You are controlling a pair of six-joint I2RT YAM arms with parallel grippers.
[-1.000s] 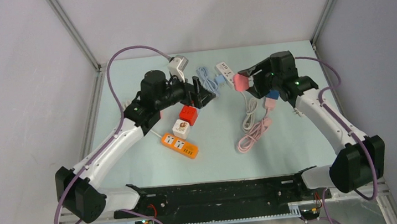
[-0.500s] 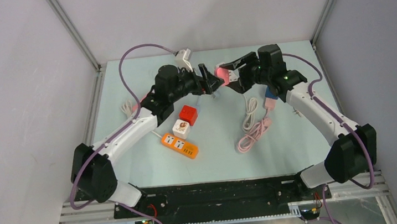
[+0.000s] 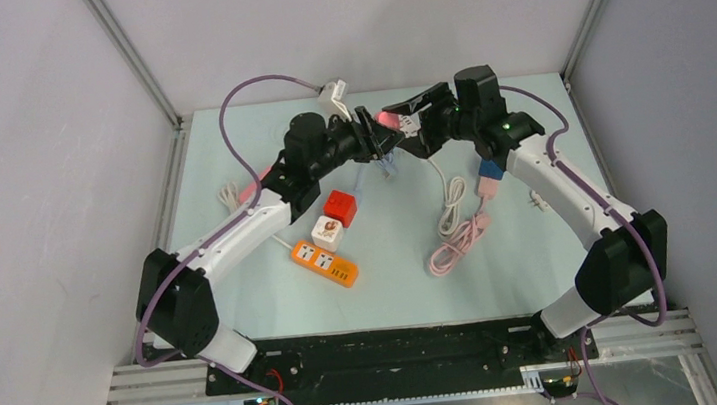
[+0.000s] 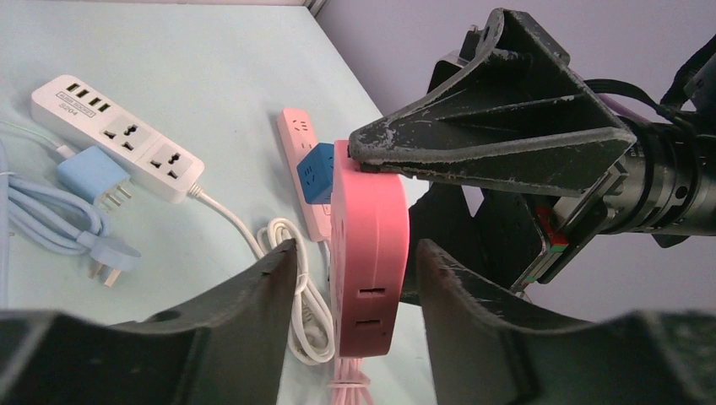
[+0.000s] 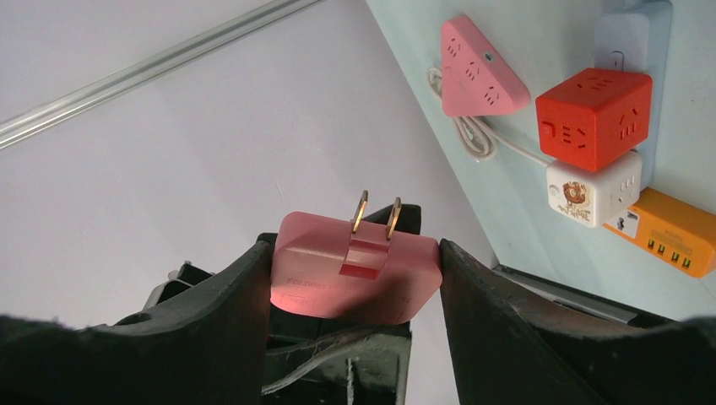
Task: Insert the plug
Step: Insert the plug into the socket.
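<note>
Aloft, smooth pink plug [image 5: 355,283], brass prongs [image 5: 361,211], pinched in right tool [image 5: 353,249]; left tool [image 4: 356,249] spread.

I see the pink plug [image 5: 356,268], a flat rounded block with two brass prongs [image 5: 360,213] standing out of its broad face, clamped in the right gripper [image 5: 353,253] above the counter [image 3: 394,289].

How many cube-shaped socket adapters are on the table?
3. A red cube adapter and a white cube adapter sit together beside the orange power strip; a blue cube adapter sits on the pink power strip near the right arm. The arms may hide others.
</note>
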